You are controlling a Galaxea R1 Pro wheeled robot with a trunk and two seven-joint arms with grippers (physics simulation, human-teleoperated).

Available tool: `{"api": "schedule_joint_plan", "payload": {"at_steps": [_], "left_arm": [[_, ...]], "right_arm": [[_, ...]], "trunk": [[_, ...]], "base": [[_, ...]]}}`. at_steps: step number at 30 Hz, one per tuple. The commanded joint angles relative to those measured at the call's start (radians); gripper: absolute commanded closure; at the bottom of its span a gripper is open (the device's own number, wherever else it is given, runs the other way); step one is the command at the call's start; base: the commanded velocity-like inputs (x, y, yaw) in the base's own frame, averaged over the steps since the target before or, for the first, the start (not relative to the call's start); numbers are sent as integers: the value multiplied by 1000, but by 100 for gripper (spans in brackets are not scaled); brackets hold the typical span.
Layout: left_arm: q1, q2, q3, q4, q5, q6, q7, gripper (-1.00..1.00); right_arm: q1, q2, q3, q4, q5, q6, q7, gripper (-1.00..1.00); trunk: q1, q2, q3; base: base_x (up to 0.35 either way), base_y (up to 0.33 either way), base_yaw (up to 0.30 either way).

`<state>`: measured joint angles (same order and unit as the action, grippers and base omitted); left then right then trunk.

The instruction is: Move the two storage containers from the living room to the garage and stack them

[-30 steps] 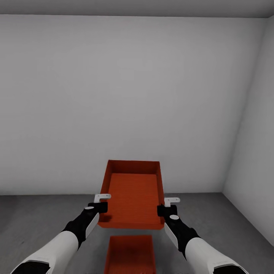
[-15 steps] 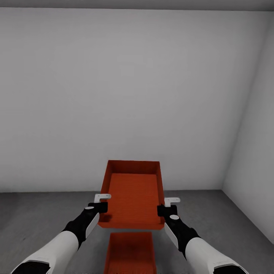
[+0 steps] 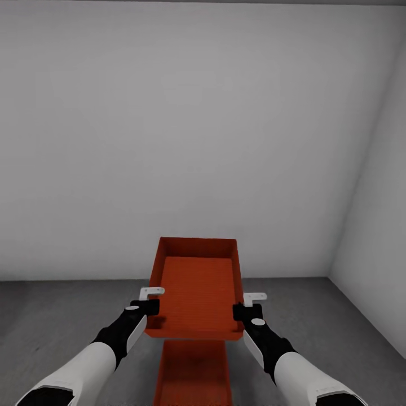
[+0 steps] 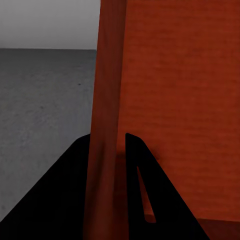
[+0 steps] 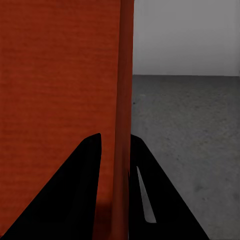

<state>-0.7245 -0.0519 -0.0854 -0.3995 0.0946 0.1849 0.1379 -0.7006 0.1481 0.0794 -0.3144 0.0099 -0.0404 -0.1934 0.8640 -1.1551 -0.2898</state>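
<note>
**Garage corner: one container held aloft over the other**

The garage is bare: a plain pale grey back wall [image 3: 186,141] meets a second grey wall [image 3: 375,248] at the right, and both stand on the floor [image 3: 51,321], a dark grey speckled concrete surface.

Two orange-red storage containers are present. The upper container [image 3: 196,293] is held off the floor between the two arms, open side up, its interior empty and its far end toward the back wall. The lower container [image 3: 193,375] sits on the floor directly beneath and nearer the robot; its far part is hidden under the upper one.

The left gripper [image 3: 148,307] is at the upper container's left wall near the close corner; in the left wrist view its jaws stand one on each side of that thin wall, clamped on it. The right gripper [image 3: 248,310] grips the right wall likewise, one dark finger [image 5: 82,190] inside and the other outside.
</note>
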Motion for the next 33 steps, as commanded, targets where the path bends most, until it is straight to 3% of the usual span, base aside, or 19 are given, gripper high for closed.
{"api": "schedule_joint_plan", "payload": {"at_steps": [1,33], "left_arm": [[-1,7,41,-5,-14,-18,42,100],[-1,7,42,-2,-13,-18,42,100]], "right_arm": [[0,-23,-14,3,-4,-3,-12,100],[-1,-22,-14,5,-5,-2,-15,100]], "trunk": [[0,-1,-3],[0,-1,-53]], "base": [[0,0,0],[0,0,0]]}}
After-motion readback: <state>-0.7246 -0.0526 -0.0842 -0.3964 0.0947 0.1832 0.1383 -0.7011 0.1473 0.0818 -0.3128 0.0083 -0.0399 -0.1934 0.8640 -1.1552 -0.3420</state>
